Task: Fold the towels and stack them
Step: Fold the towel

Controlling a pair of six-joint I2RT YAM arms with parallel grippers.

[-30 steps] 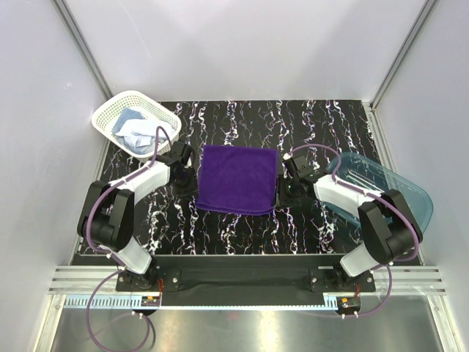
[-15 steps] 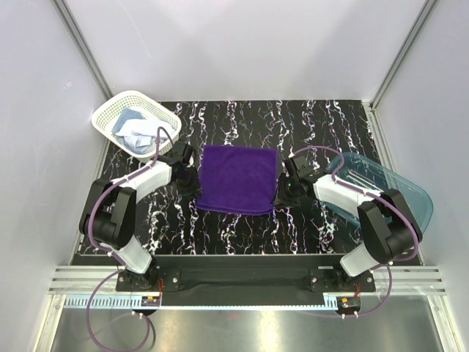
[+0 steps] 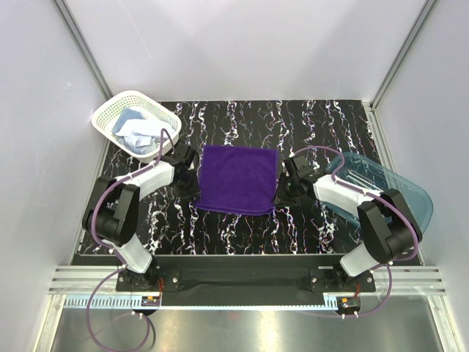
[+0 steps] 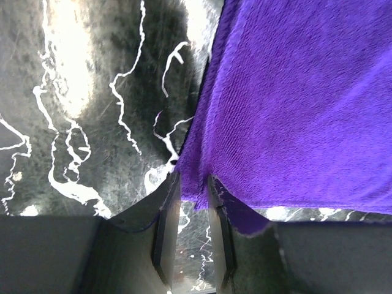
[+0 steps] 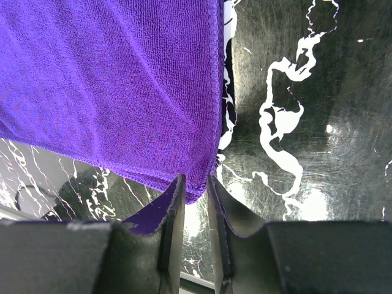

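Three towels: one purple towel [image 3: 238,178] spread out on the table [image 3: 315,125]; a white towel [image 3: 141,133] and a light blue towel [image 3: 127,117] bunched together in the basket [image 3: 110,110].
Purple towel, place: middle of the black, white-veined table, between the two arms, well apart from the basket and the tub [image 3: 410,194].
Purple towel, shape: a flat, nearly square sheet, turned slightly so its near edge slants; the far edge looks straight and smooth.
Purple towel, surface: deep, even purple; a short, fuzzy pile with fine ribbing, seen close in both wrist views; a stitched hem runs down its right edge [image 5: 215,79].
Purple towel, near corners: both lie on the table between the parted fingertips, with a second layer of cloth showing under the near edge in the right wrist view.
Left gripper [image 3: 195,192]: at the near-left corner, its fingers [image 4: 165,208] still slightly open around the corner of the cloth, which sits between them [image 4: 193,184].
Right gripper [image 3: 281,192]: at the near-right corner, its fingers [image 5: 174,214] closing on the hemmed tip [image 5: 196,187].
Basket: white lattice plastic, far-left corner of the table.
White and light blue towels: crumpled, unfolded, touching each other; any print cannot be made out.
Tub: translucent blue, at the right edge, beside the right arm.
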